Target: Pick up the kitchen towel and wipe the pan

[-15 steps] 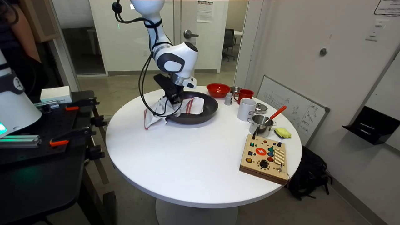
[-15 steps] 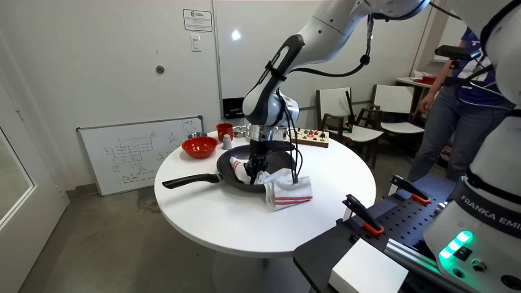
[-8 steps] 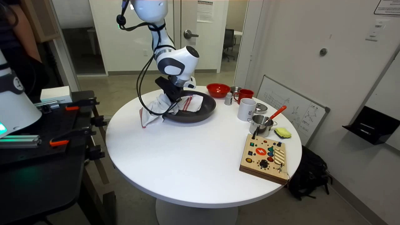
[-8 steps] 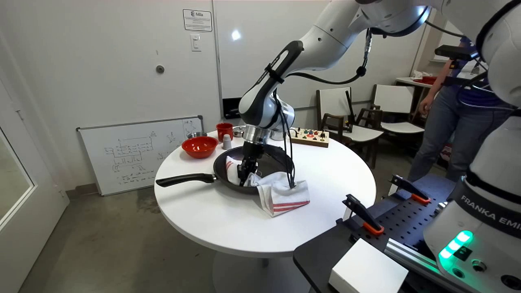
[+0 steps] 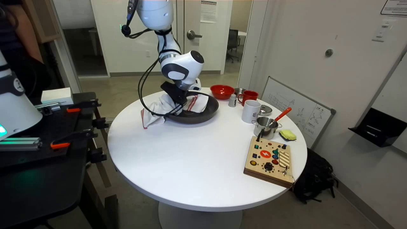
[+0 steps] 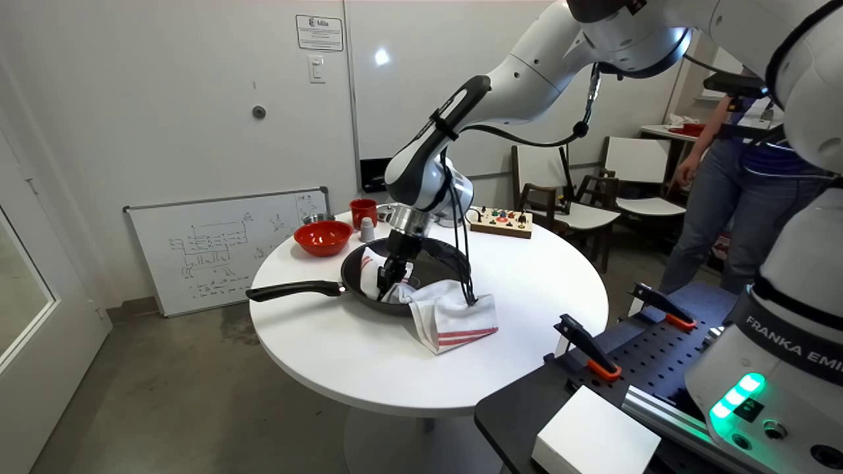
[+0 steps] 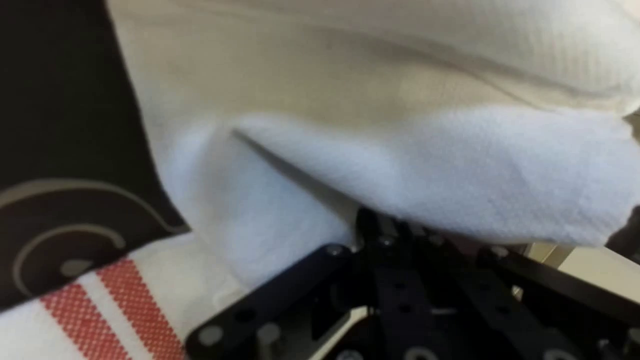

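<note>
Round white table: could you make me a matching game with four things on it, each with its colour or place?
1. towel
2. pan
3. bowl
4. sponge

A. black, long-handled
B. yellow-green top, dark underside
C. lies across the pan's edge
D. plain red

Pairs: 1-C, 2-A, 3-D, 4-B

In an exterior view I've got a red bowl (image 5: 222, 92) just above ctr; red mug (image 5: 250, 96), wht mug (image 5: 250, 111) & steel pot (image 5: 265, 129) right of ctr; yel. sponge (image 5: 287, 135) farther right; wooden board (image 5: 268, 159) lower right, all on the wht surface (image 5: 187, 165); blk backpack (image 5: 313, 178) off it, lower right.
</note>
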Available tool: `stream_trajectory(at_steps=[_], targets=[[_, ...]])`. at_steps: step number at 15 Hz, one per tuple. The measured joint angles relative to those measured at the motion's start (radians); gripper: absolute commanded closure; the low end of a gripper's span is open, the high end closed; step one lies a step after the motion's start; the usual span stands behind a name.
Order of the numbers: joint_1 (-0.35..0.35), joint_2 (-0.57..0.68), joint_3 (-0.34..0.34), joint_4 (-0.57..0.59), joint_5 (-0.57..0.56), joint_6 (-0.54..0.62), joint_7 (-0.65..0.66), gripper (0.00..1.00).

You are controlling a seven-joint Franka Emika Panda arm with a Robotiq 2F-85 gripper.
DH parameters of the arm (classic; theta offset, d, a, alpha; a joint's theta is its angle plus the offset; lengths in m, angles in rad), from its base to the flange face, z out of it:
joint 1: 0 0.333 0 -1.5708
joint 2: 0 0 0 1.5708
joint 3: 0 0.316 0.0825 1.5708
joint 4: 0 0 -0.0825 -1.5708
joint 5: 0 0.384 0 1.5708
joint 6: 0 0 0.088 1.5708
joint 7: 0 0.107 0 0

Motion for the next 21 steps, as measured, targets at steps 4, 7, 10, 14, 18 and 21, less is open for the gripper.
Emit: stream_trajectory(at_steps=[4,7,10,14,18,21], targets=[[0.045,0.000,-0.017,0.020,-0.003,0.052,0.002,0.97],[0.100,0.000,-0.045,0.049,-0.009,0.096,0.007,0.97],[0.158,0.000,-0.079,0.081,-0.019,0.130,0.020,0.97],[0.213,0.002,-0.117,0.116,-0.036,0.152,0.048,0.97],[0.270,0.005,-0.171,0.143,-0.068,0.232,0.120,0.97],[0.322,0.005,-0.245,0.166,-0.119,0.300,0.205,0.97]])
